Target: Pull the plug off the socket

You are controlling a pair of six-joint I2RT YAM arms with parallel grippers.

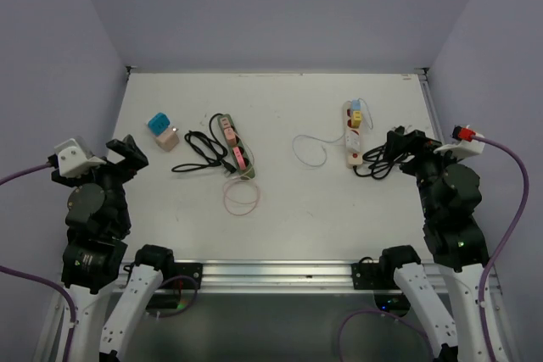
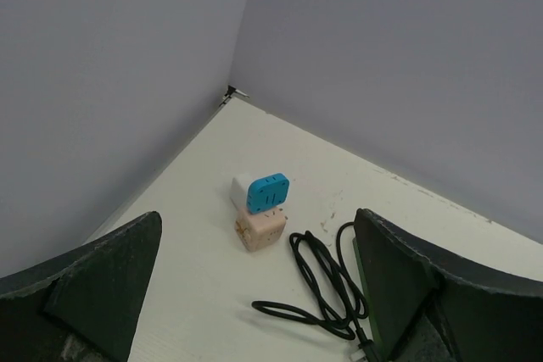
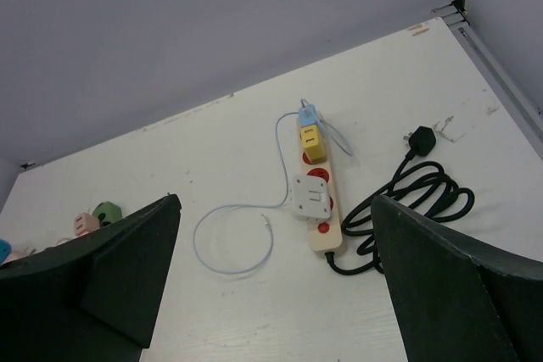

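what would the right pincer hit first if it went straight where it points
Probably the back wall, which sits ahead of the open right pincer; depth is unclear.

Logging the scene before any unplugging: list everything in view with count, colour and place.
cube adapter: one, blue and white, against the pink cube, far left
pink cube: one, pale pink, far left
black cable: one, coiled right of the cubes
left power strip: one, dark, pink and green pieces on it, left of centre
pink cable: one, looped at that strip's near end
right power strip: one, cream, red sockets, right side
plugs in the right strip: three, blue, yellow, white
thin cable: one, pale blue, looped left of it
black cord: one, coiled right of it
table: one, white
left hand: one, black, open
right hand: one, black, open
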